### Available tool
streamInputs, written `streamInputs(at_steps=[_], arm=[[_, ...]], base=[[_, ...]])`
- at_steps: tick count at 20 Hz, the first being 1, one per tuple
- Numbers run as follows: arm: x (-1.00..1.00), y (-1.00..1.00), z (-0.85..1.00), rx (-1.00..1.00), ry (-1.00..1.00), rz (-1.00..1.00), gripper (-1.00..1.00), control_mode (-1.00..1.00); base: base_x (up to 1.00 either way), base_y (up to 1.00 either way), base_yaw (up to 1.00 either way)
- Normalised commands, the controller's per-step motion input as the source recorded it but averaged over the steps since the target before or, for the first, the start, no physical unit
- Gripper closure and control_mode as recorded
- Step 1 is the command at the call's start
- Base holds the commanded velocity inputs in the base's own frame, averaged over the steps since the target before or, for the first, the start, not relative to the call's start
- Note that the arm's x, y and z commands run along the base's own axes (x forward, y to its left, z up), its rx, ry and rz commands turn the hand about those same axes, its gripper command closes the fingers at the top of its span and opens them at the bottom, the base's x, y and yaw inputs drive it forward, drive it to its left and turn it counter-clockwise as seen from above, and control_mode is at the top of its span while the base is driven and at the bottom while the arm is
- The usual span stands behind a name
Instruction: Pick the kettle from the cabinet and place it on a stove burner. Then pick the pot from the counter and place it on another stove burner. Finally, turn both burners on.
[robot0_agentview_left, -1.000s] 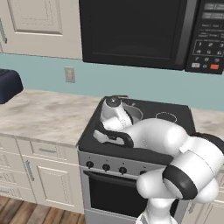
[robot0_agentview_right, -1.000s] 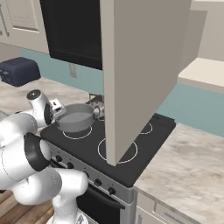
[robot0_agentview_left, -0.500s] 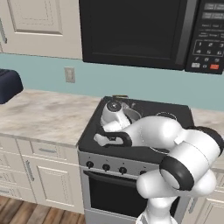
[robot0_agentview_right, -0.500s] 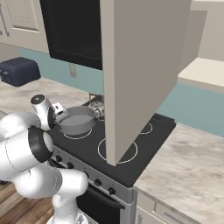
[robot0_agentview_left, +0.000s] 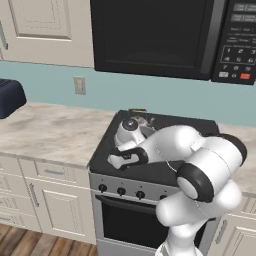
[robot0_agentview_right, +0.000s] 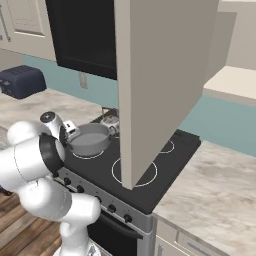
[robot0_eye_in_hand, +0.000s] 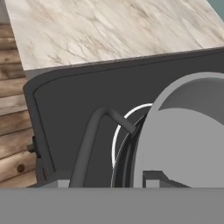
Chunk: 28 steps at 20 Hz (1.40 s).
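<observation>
Pulled back toward the stove's front-left corner, the gripper (robot0_agentview_left: 116, 161) is still at the pot (robot0_agentview_right: 89, 138), which sits on the front-left burner (robot0_eye_in_hand: 127, 127) of the cooktop (robot0_agentview_right: 150, 187). Hand view: the pot's loop handle (robot0_eye_in_hand: 94, 135) rises just ahead of the fingers; whether they grasp it I cannot tell. Kettle (robot0_agentview_right: 109, 121) stands behind the pot, counter (robot0_eye_in_hand: 109, 30) beyond

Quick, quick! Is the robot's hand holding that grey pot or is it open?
Hand: right up against the rim of the pot; I cannot tell whether it is gripping or open.
</observation>
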Motion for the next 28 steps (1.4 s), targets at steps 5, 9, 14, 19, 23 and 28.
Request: streamInputs(at_steps=[5, 9, 14, 19, 23, 28], arm=[[0.15, 0.01, -0.15, 0.00, 0.00, 0.02, 1.00, -1.00], [0.06, 0.10, -0.16, 0.00, 0.00, 0.03, 1.00, -1.00], [0.03, 0.14, -0.13, 0.00, 0.00, 0.03, 1.00, -1.00], [0.12, 0.07, -0.11, 0.00, 0.00, 0.02, 1.00, -1.00], [0.14, 0.04, -0.08, 0.00, 0.00, 0.02, 1.00, -1.00], [0.09, 0.01, -0.05, 0.00, 0.00, 0.01, 1.00, -1.00]], base=[[0.00, 0.00, 0.00], [0.00, 0.00, 0.00], [0.00, 0.00, 0.00], [0.00, 0.00, 0.00], [0.00, 0.00, 0.00], [0.00, 0.00, 0.00]])
